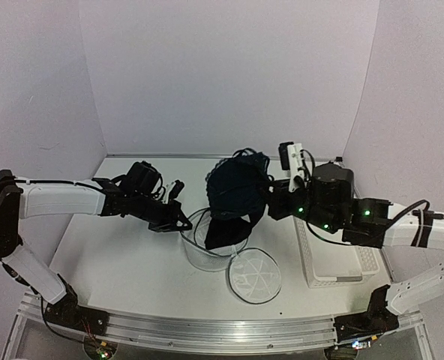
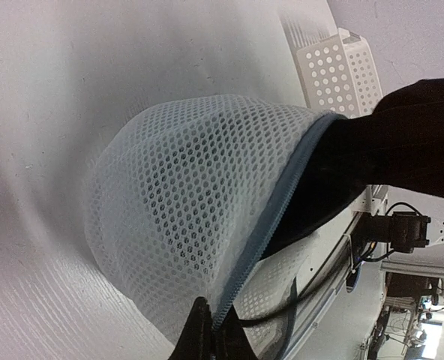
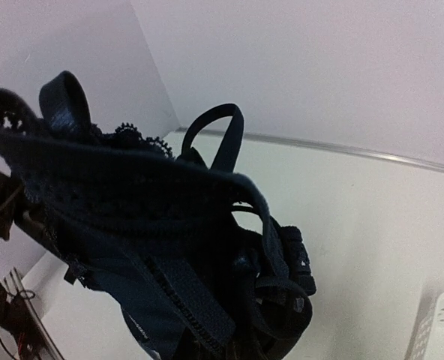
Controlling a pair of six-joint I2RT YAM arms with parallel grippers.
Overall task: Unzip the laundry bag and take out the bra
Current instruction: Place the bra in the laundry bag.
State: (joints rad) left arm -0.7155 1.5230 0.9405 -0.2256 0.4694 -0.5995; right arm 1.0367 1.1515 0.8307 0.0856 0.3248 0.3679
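One bra (image 1: 233, 196), long axis near vertical

Two robot arms are in view, one left arm (image 1: 57, 199) and one right arm (image 1: 402, 229), each carrying one tool, which makes two tools: the left tool (image 1: 181, 222) and the right tool (image 1: 271, 198). There is one table (image 1: 117, 262), one mesh laundry bag (image 1: 207, 253) with one round lid panel (image 1: 254, 276), one dark bra (image 1: 235, 191) and one white perforated basket (image 1: 334, 268).

White table (image 1: 117, 259) bears laundry bag (image 1: 195, 253), lid (image 1: 254, 275), basket (image 1: 334, 268).
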